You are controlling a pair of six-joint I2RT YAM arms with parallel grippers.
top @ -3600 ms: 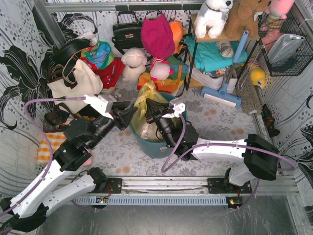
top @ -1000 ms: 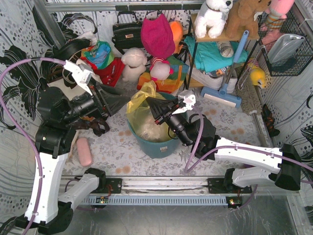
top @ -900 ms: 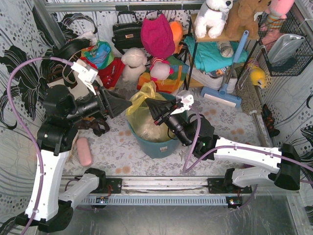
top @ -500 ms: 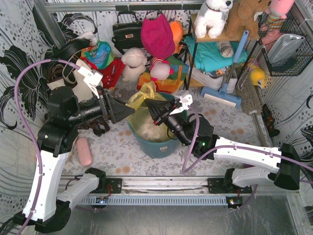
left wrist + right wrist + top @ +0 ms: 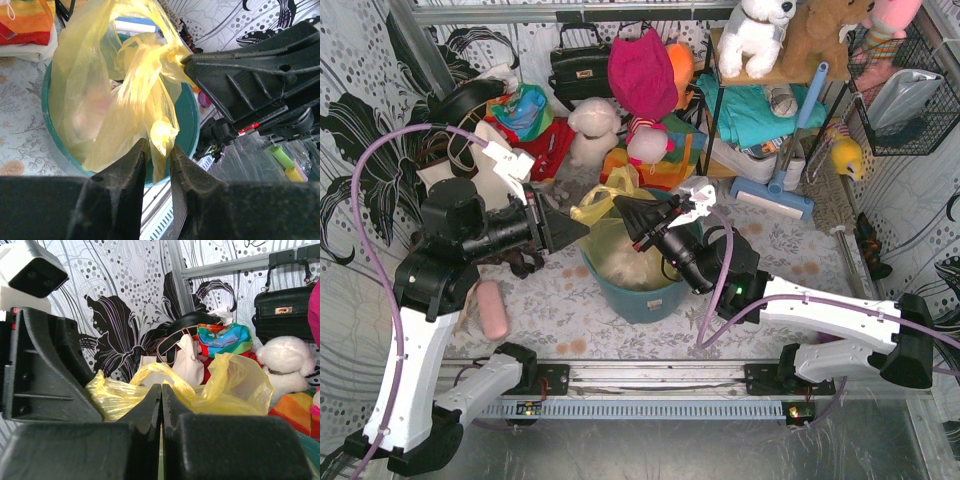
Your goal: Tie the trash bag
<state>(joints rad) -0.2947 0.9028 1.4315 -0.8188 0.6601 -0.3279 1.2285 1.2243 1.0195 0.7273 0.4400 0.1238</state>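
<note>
Looking down from the overhead camera, the trash bag (image 5: 605,235) sits inside a teal bin (image 5: 655,297) at the middle of the patterned tabletop (image 5: 560,305), with crumpled white paper (image 5: 620,266) showing through its thin yellow plastic. The left end effector (image 5: 584,228) meets the bag's left side. The right end effector (image 5: 619,205) reaches in from the other side to the gathered top of the bag, and both arms angle inward over the bin.

From the left wrist camera, the left arm's two dark fingers (image 5: 125,185) stand close together with a narrow gap, and a hanging fold of the yellow bag (image 5: 100,100) lies in that gap, above the bin's rim (image 5: 188,120). Across the bag, the right end effector (image 5: 184,62) grips a bunched twist of plastic at its tip.

From the right wrist camera, the right arm's fingers (image 5: 142,412) are pressed together on a yellow loop of the bag (image 5: 240,385), which billows up just beyond them.
</note>
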